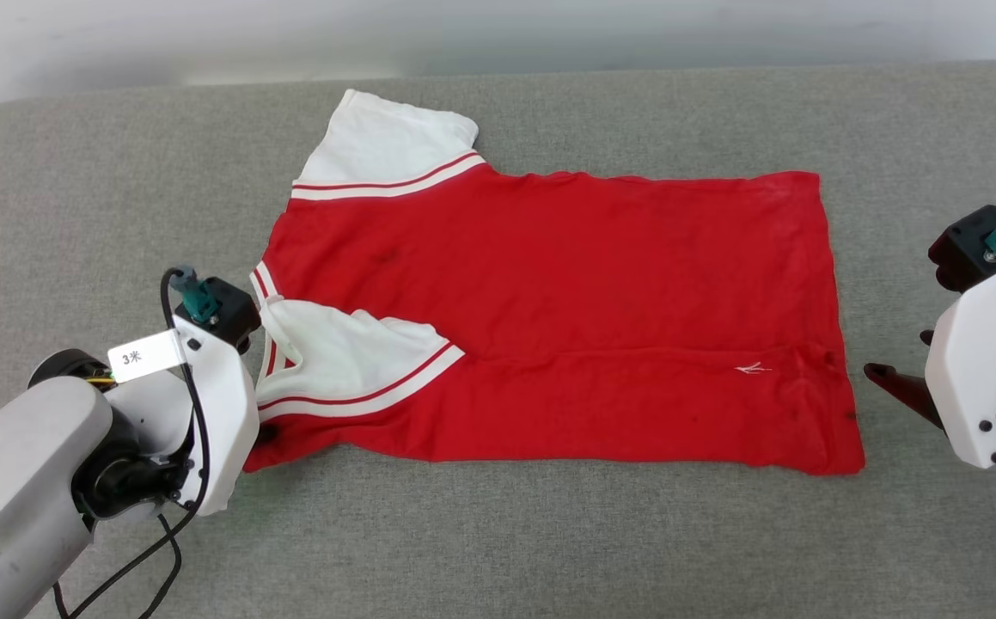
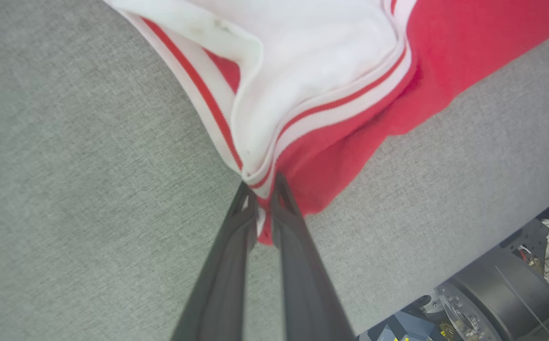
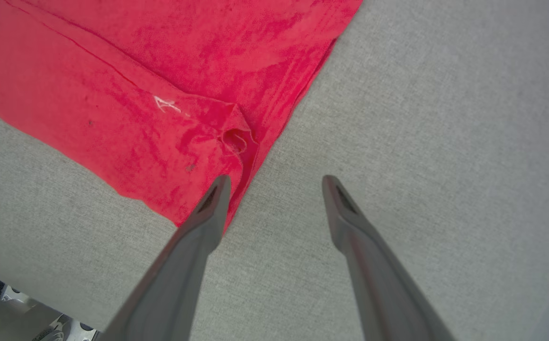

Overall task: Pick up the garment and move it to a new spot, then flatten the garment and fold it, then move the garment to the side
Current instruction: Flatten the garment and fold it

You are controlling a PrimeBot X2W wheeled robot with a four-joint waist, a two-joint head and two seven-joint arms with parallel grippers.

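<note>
The garment (image 1: 549, 318) lies lengthwise between the arms: left gripper (image 2: 262, 183) pinching its shoulder corner, right gripper (image 3: 276, 180), jaws wide, beside the hem.

— Where is the shirt (image 1: 592, 318) laid?
— It is spread across the middle of the table (image 1: 498, 533), with the collar (image 1: 262, 284) to the left and the hem (image 1: 837, 327) to the right.
— And at the collar end?
— The far sleeve (image 1: 386, 142) is stretched out behind; the near sleeve (image 1: 351, 352) is folded onto the body.
— The grippers?
— The near left corner is pinched by the left gripper (image 2: 261, 189); the right gripper (image 3: 276, 182) is held just beside the hem.
</note>
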